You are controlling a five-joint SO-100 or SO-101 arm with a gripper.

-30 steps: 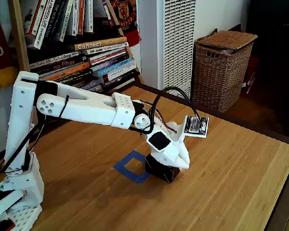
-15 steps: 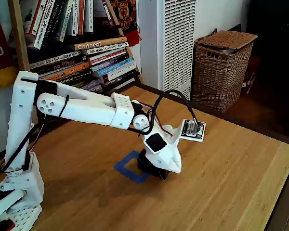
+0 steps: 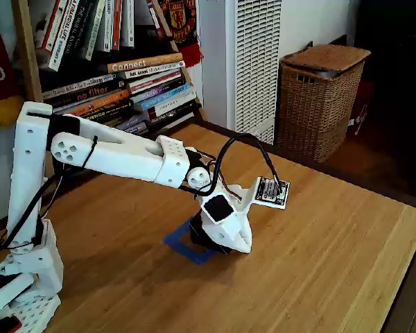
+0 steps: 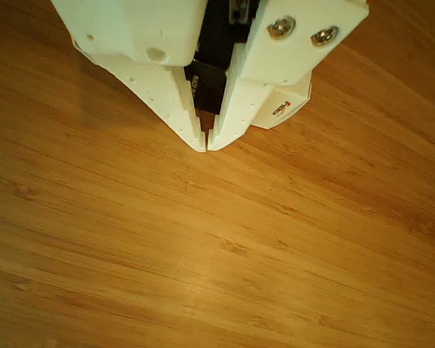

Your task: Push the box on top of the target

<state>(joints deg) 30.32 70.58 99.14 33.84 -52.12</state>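
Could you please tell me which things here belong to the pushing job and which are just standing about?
Part of the job:
the box, mostly hidden behind the tool
the blue tape target
the tool, tips together

Just standing about:
wicker basket
books on the shelf
white radiator-like unit

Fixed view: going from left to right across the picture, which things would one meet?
Arm base → books → target → hand → white slatted unit → basket. The box is mostly hidden under the hand, so I leave it out.
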